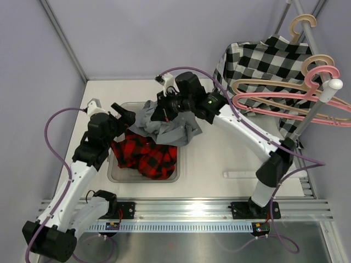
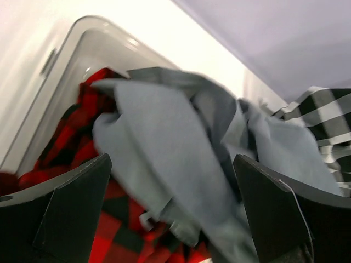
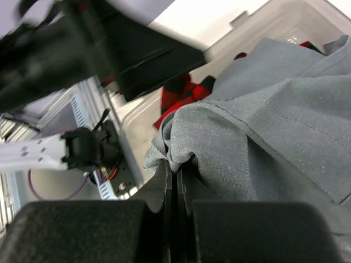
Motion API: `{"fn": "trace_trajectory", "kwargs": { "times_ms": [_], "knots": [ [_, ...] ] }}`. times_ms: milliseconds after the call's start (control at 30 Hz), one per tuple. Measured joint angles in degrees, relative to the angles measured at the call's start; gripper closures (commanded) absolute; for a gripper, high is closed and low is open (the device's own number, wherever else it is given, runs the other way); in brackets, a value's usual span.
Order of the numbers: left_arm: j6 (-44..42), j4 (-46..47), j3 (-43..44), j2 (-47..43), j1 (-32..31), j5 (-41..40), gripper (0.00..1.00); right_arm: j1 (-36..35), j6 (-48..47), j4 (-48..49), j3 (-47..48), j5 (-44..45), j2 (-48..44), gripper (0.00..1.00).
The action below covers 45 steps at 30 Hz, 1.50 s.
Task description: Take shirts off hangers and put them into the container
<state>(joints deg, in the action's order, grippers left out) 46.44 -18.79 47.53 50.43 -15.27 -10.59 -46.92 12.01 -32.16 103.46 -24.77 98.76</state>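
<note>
The grey shirt [image 1: 164,129] hangs bunched over the far right part of the container [image 1: 115,174], and my right gripper [image 1: 166,108] is shut on a fold of it [image 3: 176,172]. Its cloth [image 3: 263,120] fills the right part of the right wrist view. Under it, the red-and-black plaid shirt [image 1: 145,156] lies inside the container. My left gripper [image 1: 123,115] stands open at the container's far left; in the left wrist view its wide-apart jaws [image 2: 173,213] frame the grey shirt [image 2: 164,131] and the plaid [image 2: 71,137], holding nothing. The black-and-white checked shirt [image 1: 263,60] hangs on a tan hanger [image 1: 303,22] at the back right.
A bare pink hanger [image 1: 285,101] and a bare tan hanger [image 1: 263,85] hang on the grey rack pole [image 1: 312,109] in front of the checked shirt. A white bar [image 1: 241,174] lies on the table near the right arm's base. Lilac walls close in the left and the back.
</note>
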Motion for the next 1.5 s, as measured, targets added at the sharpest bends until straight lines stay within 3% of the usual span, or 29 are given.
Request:
{"fn": "trace_trajectory", "kwargs": {
  "times_ms": [300, 600, 733, 867, 967, 1000, 1100, 1133, 1367, 1500],
  "knots": [
    [-2.6, -9.2, 1.0, -10.6, 0.0, -6.1, 0.01, 2.0, 2.5, 2.3, 1.6, -2.5, 15.7, 1.00],
    [-6.5, -10.7, 6.5, -12.9, 0.0, -2.9, 0.01, 0.2, 3.1, -8.1, 17.6, -0.7, 35.3, 0.83],
    [-7.0, -10.7, 6.5, -13.4, 0.0, -0.2, 0.01, -2.0, 3.3, -10.3, 18.3, 1.7, 39.8, 0.80],
    [-7.2, -11.1, 6.5, -15.0, 0.0, 1.3, 0.01, -3.2, 4.5, -7.9, 15.4, 2.4, 39.6, 0.66],
    [-7.5, -11.8, 6.8, -16.2, 0.0, 1.7, 0.01, -4.2, 5.1, -6.4, 14.1, 4.7, 38.7, 0.44],
    [-7.6, -12.0, 7.3, -16.4, 0.0, 1.7, 0.01, -4.9, 5.0, -5.9, 13.5, 6.2, 38.1, 0.32],
    [-8.4, -12.4, 8.9, -16.5, 0.0, 1.8, 0.01, -7.8, 4.2, -4.8, 11.4, 11.9, 35.5, 0.15],
    [-8.8, -12.5, 9.5, -16.5, 0.0, 1.8, 0.01, -8.9, 4.0, -4.9, 10.7, 14.2, 34.3, 0.03],
    [-11.6, -15.8, 12.3, -16.6, 0.0, 0.3, 0.01, -10.4, 4.2, -11.5, 4.0, 26.0, 23.4, 0.00],
    [-12.7, -17.3, 13.2, -16.7, 0.0, -0.9, 0.01, -9.8, 6.3, -14.1, -1.7, 32.4, 10.7, 0.01]
  ]
}}
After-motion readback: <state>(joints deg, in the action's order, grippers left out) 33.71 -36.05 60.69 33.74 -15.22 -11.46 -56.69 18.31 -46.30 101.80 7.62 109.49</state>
